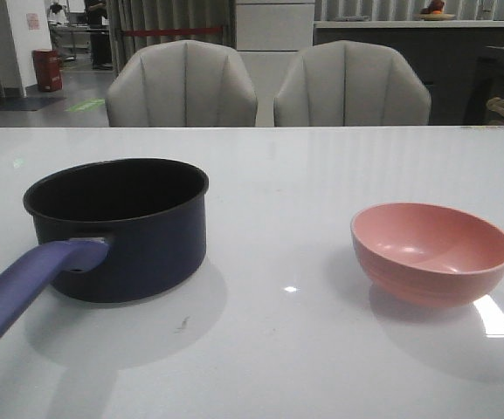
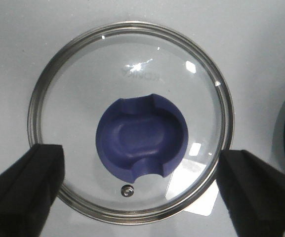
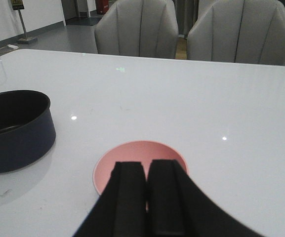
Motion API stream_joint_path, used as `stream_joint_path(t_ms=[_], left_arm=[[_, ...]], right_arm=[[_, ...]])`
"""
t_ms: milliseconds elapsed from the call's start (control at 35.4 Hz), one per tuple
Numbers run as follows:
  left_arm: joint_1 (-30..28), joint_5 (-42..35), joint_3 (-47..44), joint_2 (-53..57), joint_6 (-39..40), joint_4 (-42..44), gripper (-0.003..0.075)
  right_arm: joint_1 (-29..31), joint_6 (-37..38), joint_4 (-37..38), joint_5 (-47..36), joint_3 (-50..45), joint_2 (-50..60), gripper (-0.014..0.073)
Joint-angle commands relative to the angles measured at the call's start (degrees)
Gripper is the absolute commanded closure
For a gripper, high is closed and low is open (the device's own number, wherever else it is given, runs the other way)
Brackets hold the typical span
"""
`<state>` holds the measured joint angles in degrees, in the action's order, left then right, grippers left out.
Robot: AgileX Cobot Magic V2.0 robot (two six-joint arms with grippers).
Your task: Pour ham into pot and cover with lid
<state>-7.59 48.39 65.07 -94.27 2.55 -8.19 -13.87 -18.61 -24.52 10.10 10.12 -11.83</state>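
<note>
A white glossy table (image 1: 321, 175) holds a dark navy saucepan (image 1: 120, 229) with a black interior and long purple-blue handle on the left, and a salmon-pink round bowl (image 1: 432, 253) well apart on the right. Two grey upholstered chairs (image 1: 182, 85) stand behind. The front view shows neither arm, and only a sliver of the round glass lid with shiny metal rim (image 2: 130, 126) at its left edge.

The left wrist view shows that lid lying flat on the table beside the saucepan, notched blue knob (image 2: 142, 138) up, with faint embossed lettering too blurred to read. The left gripper (image 2: 141, 180) hovers above, its fingers spread wide either side, holding nothing.

In the right wrist view the right gripper (image 3: 147, 185) is held level, well back from the bowl, fingers pressed together, empty. No ham can be made out.
</note>
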Motion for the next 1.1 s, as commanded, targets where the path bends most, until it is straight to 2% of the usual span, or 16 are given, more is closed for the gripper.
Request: stream_joint_path(t_ms=[0, 649, 733, 846, 903, 1072], left_arm=[[-0.1, -0.8, 2.5, 0.0, 0.6, -0.4, 0.0085], [0.4, -3.1, 3.2, -8.8, 0.6, 0.1, 0.0099], [0.4, -4.0, 3.2, -8.8, 0.6, 0.1, 0.0207], [0.4, -5.2, 3.2, -8.8, 0.6, 0.1, 0.0407], [0.4, -5.4, 3.2, -8.8, 0.6, 0.1, 0.0481], [0.4, -5.8, 3.2, -8.1, 0.6, 0.1, 0.0582]], right_arm=[[0.1, -0.5, -0.5, -3.9, 1.7, -0.5, 0.0446], [0.1, -0.5, -0.5, -3.9, 1.7, -0.5, 0.0446], [0.1, -0.5, -0.5, -3.9, 1.7, -0.5, 0.0446], [0.1, -0.5, -0.5, -3.9, 1.7, -0.5, 0.0446], [0.1, -0.5, -0.5, -3.9, 1.7, -0.5, 0.0446], [0.1, -0.5, -0.5, -3.9, 1.7, -0.5, 0.0446]])
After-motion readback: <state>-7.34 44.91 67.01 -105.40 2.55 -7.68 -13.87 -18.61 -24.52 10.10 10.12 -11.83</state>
